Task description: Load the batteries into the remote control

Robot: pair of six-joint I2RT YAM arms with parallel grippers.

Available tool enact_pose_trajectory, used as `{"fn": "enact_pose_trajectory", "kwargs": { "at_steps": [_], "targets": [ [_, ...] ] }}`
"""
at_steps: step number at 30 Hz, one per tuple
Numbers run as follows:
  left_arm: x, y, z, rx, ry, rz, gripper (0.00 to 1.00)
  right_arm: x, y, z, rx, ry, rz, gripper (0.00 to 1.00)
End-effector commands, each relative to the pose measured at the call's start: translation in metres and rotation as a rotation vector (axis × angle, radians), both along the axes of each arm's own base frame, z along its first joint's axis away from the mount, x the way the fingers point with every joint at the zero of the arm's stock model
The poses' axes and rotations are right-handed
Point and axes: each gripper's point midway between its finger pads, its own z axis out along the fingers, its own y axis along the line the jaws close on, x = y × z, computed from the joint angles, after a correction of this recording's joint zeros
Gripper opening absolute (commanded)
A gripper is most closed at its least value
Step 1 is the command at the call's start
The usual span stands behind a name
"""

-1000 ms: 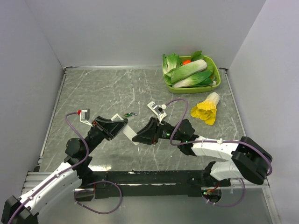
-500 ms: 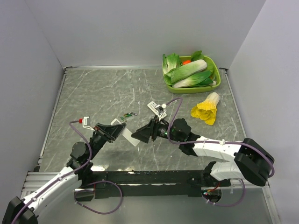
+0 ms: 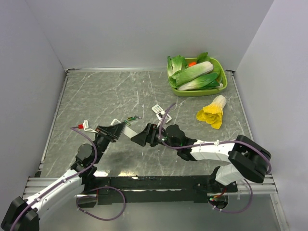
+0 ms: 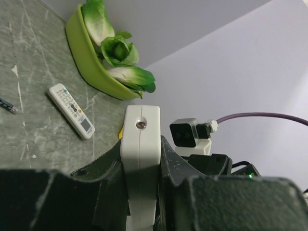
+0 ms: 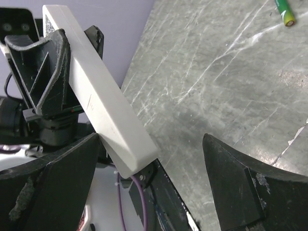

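My left gripper (image 3: 114, 131) is shut on the slim white remote control (image 3: 126, 130) and holds it off the table, edge-on between the fingers (image 4: 140, 159). The remote slants across the right wrist view (image 5: 96, 106), its free end close to one finger of my right gripper (image 5: 149, 187). That gripper (image 3: 138, 139) is open, just right of the remote, with nothing between its jaws. A green battery (image 3: 134, 118) lies on the table behind the remote and shows at the top of the right wrist view (image 5: 285, 12).
A wider white remote (image 4: 71, 110) with coloured buttons lies on the table (image 3: 156, 109) past the battery. A green bowl (image 3: 222, 85) of leafy vegetables sits at the back right. A yellow-leafed vegetable (image 3: 211, 113) lies in front of it.
My right gripper has opened and let go of the remote, then shifted left. The left arm has drawn the remote down and leftward, still gripped.
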Motion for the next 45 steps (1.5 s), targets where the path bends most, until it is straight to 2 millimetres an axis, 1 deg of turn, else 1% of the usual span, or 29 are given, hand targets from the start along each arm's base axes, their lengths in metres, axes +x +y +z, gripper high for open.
{"fn": "enact_pose_trajectory", "kwargs": {
  "at_steps": [1,2,3,5,8,10,11,13,14,17,26,30,34,37,42,45],
  "targets": [
    [-0.004,0.017,-0.068,0.046,0.083,0.067,0.02,0.007,0.012,-0.002,-0.008,0.008,-0.027,0.94],
    [-0.003,0.019,-0.067,0.049,0.075,0.076,0.02,0.01,0.014,-0.001,-0.011,0.005,-0.037,0.94],
    [-0.003,0.02,-0.069,0.051,0.079,0.085,0.02,0.012,0.014,-0.007,-0.026,0.013,-0.046,0.94],
    [-0.002,0.022,-0.073,0.062,0.083,0.093,0.02,0.015,0.015,-0.011,-0.022,0.027,-0.06,0.91],
    [-0.003,0.021,-0.074,0.084,0.078,0.089,0.02,0.015,0.018,-0.011,-0.012,0.032,-0.057,0.9],
    [-0.003,0.019,-0.073,0.092,0.07,0.081,0.02,0.015,0.019,-0.006,-0.006,0.027,-0.06,0.9],
    [-0.004,0.019,-0.072,0.092,0.065,0.079,0.02,0.017,0.018,0.0,0.005,0.015,-0.067,0.9],
    [-0.004,0.018,-0.072,0.098,0.064,0.075,0.02,0.02,0.015,0.003,0.0,0.005,-0.09,0.9],
    [-0.004,0.018,-0.072,0.1,0.061,0.073,0.02,0.02,0.014,0.009,0.008,-0.005,-0.097,0.9],
    [-0.005,0.017,-0.07,0.109,0.051,0.069,0.02,0.025,0.01,0.015,0.015,-0.011,-0.128,0.9],
    [-0.004,0.016,-0.069,0.142,0.043,0.067,0.02,0.028,0.012,0.04,0.054,-0.035,-0.137,0.9],
    [-0.004,0.015,-0.066,0.151,0.037,0.065,0.02,0.03,0.013,0.047,0.074,-0.041,-0.139,0.95],
    [-0.004,0.015,-0.067,0.156,0.041,0.066,0.02,0.03,0.014,0.057,0.094,-0.059,-0.133,0.96],
    [-0.004,0.015,-0.067,0.159,0.04,0.065,0.02,0.031,0.014,0.06,0.097,-0.066,-0.134,0.96],
    [-0.004,0.014,-0.065,0.163,0.035,0.059,0.02,0.032,0.017,0.064,0.11,-0.065,-0.129,0.93],
    [-0.004,0.013,-0.063,0.159,0.03,0.058,0.02,0.033,0.019,0.062,0.096,-0.055,-0.126,0.92]
  ]
}}
